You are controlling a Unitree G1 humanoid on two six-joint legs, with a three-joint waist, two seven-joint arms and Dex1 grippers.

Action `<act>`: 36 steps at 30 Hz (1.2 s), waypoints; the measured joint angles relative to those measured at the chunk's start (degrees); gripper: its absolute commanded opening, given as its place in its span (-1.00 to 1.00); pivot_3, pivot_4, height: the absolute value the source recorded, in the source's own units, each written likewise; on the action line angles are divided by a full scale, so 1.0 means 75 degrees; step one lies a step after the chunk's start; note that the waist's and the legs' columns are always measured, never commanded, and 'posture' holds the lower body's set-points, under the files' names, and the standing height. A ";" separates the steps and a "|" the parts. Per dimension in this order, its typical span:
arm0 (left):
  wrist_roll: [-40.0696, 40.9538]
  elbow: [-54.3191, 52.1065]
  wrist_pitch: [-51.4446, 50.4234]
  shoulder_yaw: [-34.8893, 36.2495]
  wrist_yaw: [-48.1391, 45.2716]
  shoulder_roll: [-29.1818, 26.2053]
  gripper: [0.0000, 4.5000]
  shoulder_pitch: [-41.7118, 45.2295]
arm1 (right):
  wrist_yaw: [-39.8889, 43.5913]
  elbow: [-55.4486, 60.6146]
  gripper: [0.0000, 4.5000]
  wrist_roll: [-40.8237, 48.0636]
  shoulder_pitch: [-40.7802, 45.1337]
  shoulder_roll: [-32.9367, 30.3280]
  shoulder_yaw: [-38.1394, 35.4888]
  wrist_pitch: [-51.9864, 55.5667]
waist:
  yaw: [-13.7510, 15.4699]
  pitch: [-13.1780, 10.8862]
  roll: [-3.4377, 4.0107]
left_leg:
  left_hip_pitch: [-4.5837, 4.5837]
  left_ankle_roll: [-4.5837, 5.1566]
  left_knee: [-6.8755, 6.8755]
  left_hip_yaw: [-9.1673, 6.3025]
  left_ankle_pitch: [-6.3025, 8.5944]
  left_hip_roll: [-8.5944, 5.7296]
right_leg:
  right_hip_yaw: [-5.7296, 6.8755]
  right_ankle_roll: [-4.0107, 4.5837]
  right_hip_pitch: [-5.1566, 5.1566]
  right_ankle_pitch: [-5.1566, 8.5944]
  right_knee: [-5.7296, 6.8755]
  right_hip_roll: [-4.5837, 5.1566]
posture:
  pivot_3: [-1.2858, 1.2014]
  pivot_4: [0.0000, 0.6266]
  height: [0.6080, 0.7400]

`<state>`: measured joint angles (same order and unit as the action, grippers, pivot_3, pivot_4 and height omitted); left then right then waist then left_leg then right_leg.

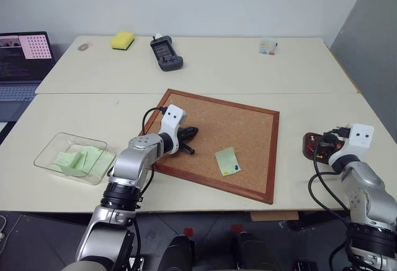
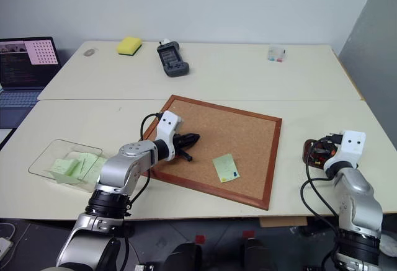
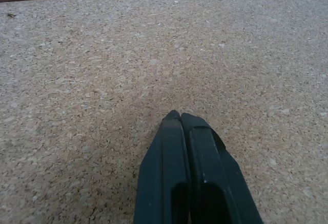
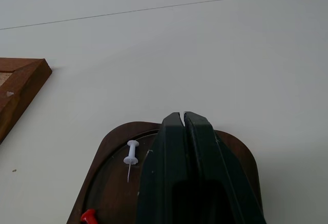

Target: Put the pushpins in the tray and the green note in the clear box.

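A pale green note (image 1: 227, 160) lies on the cork board (image 1: 248, 128), with a tiny blue pushpin (image 1: 237, 171) at its near corner. My left gripper (image 3: 179, 114) is shut and empty, its tips low over bare cork to the left of the note. The dark brown tray (image 1: 308, 145) sits on the table right of the board. My right gripper (image 4: 183, 115) is shut just above it, holding nothing. In the tray lie a white pushpin (image 4: 131, 155) and a red one (image 4: 88, 216). The clear box (image 1: 46, 147) stands at the near left with green slips (image 1: 80, 160) inside.
At the back of the table are a yellow sponge (image 1: 123, 39), a black handheld device (image 1: 166, 53) and a small clear case (image 1: 268, 48). An open laptop (image 1: 22, 60) stands at the far left. The table's front edge runs close under the board.
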<state>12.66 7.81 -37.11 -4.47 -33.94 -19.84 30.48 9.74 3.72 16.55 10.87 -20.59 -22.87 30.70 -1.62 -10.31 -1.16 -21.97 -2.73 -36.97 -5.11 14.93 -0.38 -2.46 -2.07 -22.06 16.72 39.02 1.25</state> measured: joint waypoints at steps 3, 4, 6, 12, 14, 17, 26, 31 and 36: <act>-0.0004 0.0000 0.0002 -0.0003 -0.0002 0.0000 -1.00 0.0000 | 0.0018 -0.0006 -0.90 -0.0003 0.0002 -0.0026 0.0066 -0.0022 | 0.0000 0.0000 0.0000 | 0.0000 0.0000 0.0000 0.0000 0.0000 0.0001 | 0.0000 0.0000 0.0000 0.0000 0.0000 0.0000 | 0.03 -0.52 1.00; -0.0004 0.0000 0.0002 -0.0003 -0.0002 0.0000 -1.00 0.0000 | 0.0019 -0.0005 -0.80 -0.0004 0.0001 -0.0026 0.0071 -0.0027 | 0.0000 0.0000 0.0000 | 0.0000 0.0000 0.0000 0.0000 0.0000 0.0001 | 0.0000 0.0000 0.0000 0.0000 0.0000 0.0000 | 0.03 -0.52 1.00; -0.0005 0.0000 0.0006 -0.0004 -0.0005 0.0000 -1.00 0.0000 | 0.0027 -0.0030 -0.64 -0.0005 -0.0011 -0.0028 0.0105 -0.0002 | 0.0000 0.0000 0.0000 | 0.0000 0.0000 0.0000 0.0000 0.0000 0.0001 | 0.0000 0.0000 0.0001 0.0000 0.0000 0.0000 | 0.03 -0.52 1.00; -0.0012 0.0001 0.0017 -0.0017 -0.0051 0.0002 -1.00 0.0000 | 0.0033 -0.0189 -0.15 0.0013 -0.0096 0.0012 0.0229 0.0012 | -0.0003 0.0001 0.0005 | 0.0000 0.0000 0.0000 0.0004 0.0000 0.0000 | -0.0005 0.0000 -0.0001 0.0000 0.0001 0.0001 | 0.03 -0.52 1.00; -0.0012 0.0001 0.0017 -0.0019 -0.0056 0.0002 -1.00 0.0001 | 0.0029 -0.0190 0.07 0.0018 -0.0097 0.0000 0.0221 0.0010 | -0.0003 0.0001 0.0005 | 0.0000 0.0000 0.0000 0.0003 0.0000 0.0000 | -0.0003 0.0000 -0.0001 0.0000 0.0001 0.0001 | 0.03 -0.52 1.00; -0.0014 0.0001 0.0017 -0.0022 -0.0057 0.0002 -1.00 0.0004 | 0.0034 -0.0188 0.36 0.0059 -0.0105 -0.0026 0.0212 0.0011 | -0.0003 0.0001 0.0005 | -0.0001 0.0000 0.0000 0.0003 0.0000 -0.0001 | -0.0003 0.0000 -0.0001 0.0000 0.0001 0.0000 | 0.03 -0.52 1.00; -0.0016 0.0062 0.0036 -0.0037 -0.0071 0.0013 -1.00 0.0044 | 0.0094 0.0507 0.99 0.0077 -0.0112 -0.0263 0.0219 0.0106 | -0.0001 0.0001 0.0005 | -0.0001 0.0000 0.0000 0.0002 0.0000 -0.0001 | -0.0002 0.0000 -0.0001 0.0000 0.0001 0.0000 | 0.03 -0.52 1.00; -0.0019 0.0181 0.0051 -0.0078 -0.0076 0.0081 -1.00 0.0151 | 0.0307 0.1267 0.99 0.0404 0.0061 -0.0511 0.0214 0.0421 | -0.0005 0.0000 0.0005 | -0.0002 0.0000 0.0000 0.0004 0.0000 -0.0002 | -0.0004 -0.0001 -0.0002 0.0000 -0.0001 0.0001 | 0.03 -0.52 1.00; -0.0020 0.0222 0.0106 -0.0096 -0.0082 0.0077 -1.00 0.0166 | 0.1458 0.1738 0.99 0.1063 0.0649 -0.1219 0.0474 0.0590 | -0.0011 0.0000 0.0005 | -0.0001 0.0001 0.0001 0.0003 0.0000 -0.0003 | 0.0000 -0.0001 -0.0002 0.0000 -0.0002 -0.0006 | 0.03 -0.52 1.00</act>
<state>12.51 9.47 -36.31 -5.20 -34.56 -19.26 31.72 20.67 16.75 24.52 15.74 -29.73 -19.31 35.13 -1.70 -10.31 -1.12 -21.98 -2.72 -36.97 -5.09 14.94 -0.40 -2.46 -2.08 -22.07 16.73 39.01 1.20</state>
